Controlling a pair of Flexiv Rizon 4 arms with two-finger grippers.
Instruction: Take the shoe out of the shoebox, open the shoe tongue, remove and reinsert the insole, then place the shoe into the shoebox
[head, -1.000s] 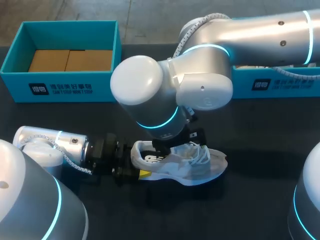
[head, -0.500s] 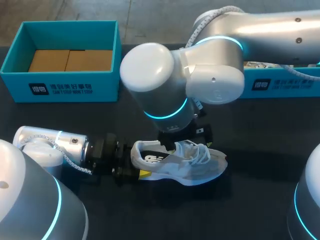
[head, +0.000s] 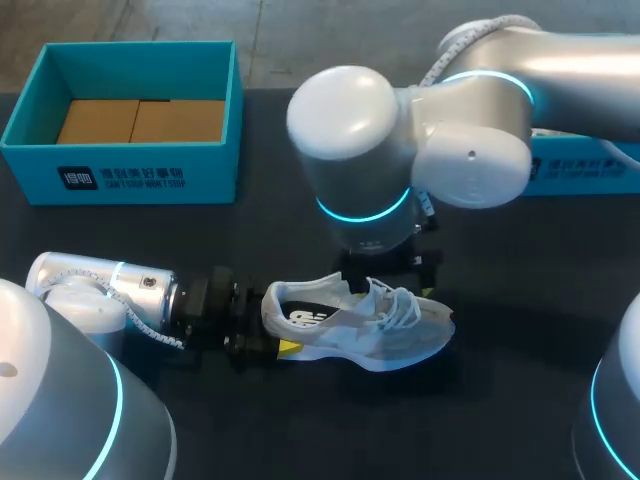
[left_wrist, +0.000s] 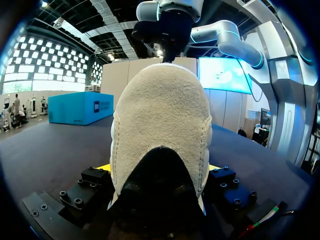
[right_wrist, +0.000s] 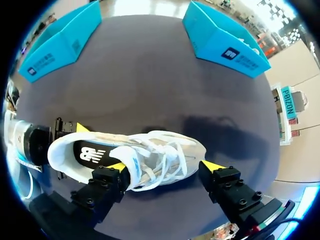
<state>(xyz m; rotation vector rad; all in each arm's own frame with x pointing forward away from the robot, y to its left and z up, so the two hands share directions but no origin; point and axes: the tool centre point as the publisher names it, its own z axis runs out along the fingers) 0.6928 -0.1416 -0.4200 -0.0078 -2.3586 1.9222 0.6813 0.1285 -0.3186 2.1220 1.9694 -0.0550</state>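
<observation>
SHOE: shoe (head: 355, 330) lies on its sole on the table (head: 520, 250), well apart from the shoebox (head: 150, 178) | LEFT: my left pincer (left_wrist: 156, 169) pinches its heel | RIGHT: my right pincer (right_wrist: 165, 167) hangs spread above the laces (right_wrist: 165, 150) | RISK: coming down here may snag laces rather than the tongue and twist the heel loose | CHANGE: right arm has pulled up and rightward off the shoe's opening; shoe unmoved
</observation>
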